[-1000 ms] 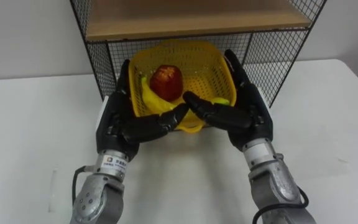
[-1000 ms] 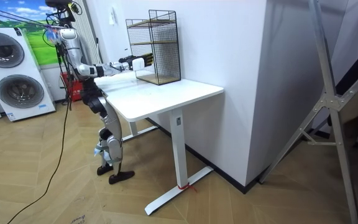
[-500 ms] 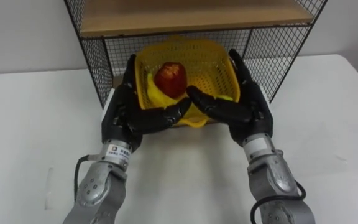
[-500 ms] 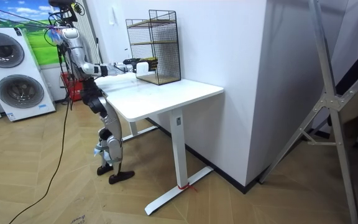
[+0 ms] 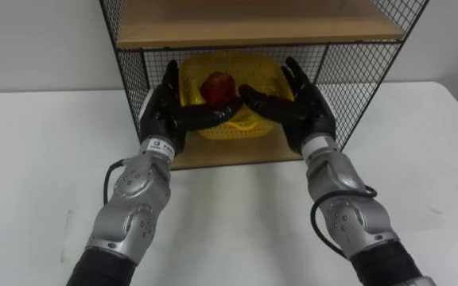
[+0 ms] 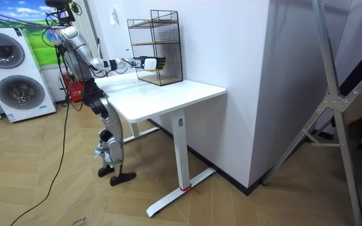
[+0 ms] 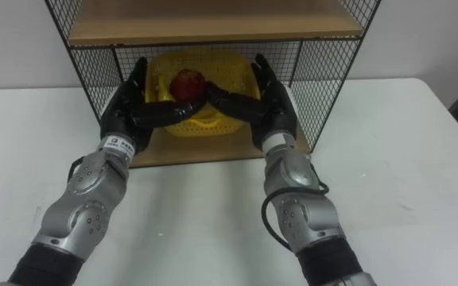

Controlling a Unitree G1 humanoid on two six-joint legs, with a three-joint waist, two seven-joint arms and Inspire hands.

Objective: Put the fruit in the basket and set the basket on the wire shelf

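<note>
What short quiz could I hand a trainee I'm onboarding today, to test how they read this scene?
1. True or false: the yellow basket sits on top of the wire shelf's upper wooden board.
2. Which fruit shows red in the basket? A) apple B) strawberry C) tomato
3. Which hands flank the basket?
Key: 1 false, it is in the compartment beneath that board; 2 A; 3 both, left hand and right hand, one on each side.
</note>
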